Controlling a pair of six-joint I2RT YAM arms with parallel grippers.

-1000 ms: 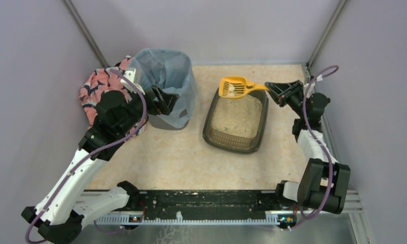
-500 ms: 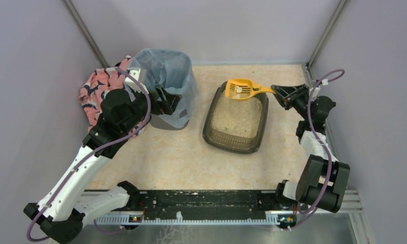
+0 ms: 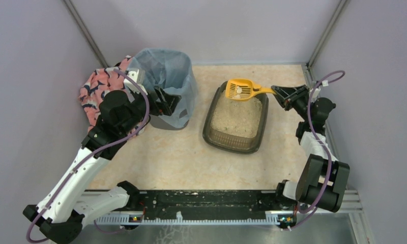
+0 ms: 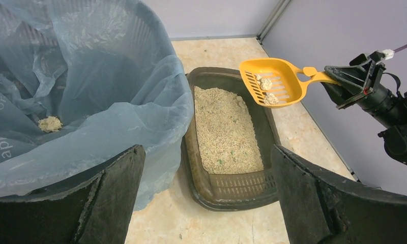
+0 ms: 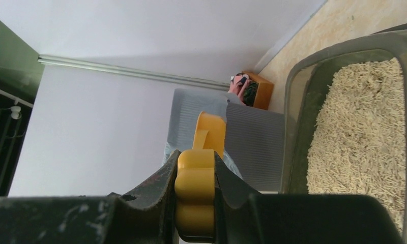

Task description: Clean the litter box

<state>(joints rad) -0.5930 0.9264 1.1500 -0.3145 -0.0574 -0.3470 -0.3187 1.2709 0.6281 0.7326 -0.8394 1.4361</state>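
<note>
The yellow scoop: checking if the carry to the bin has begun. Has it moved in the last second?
Yes. The scoop, held by the right gripper, shifted slightly right along the litter box's far rim, away from the bin.

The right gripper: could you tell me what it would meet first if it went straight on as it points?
Probably the bin: beyond the scoop in the right gripper, its ribbed grey wall lies straight ahead, past the litter box. Depth is unclear.
</note>
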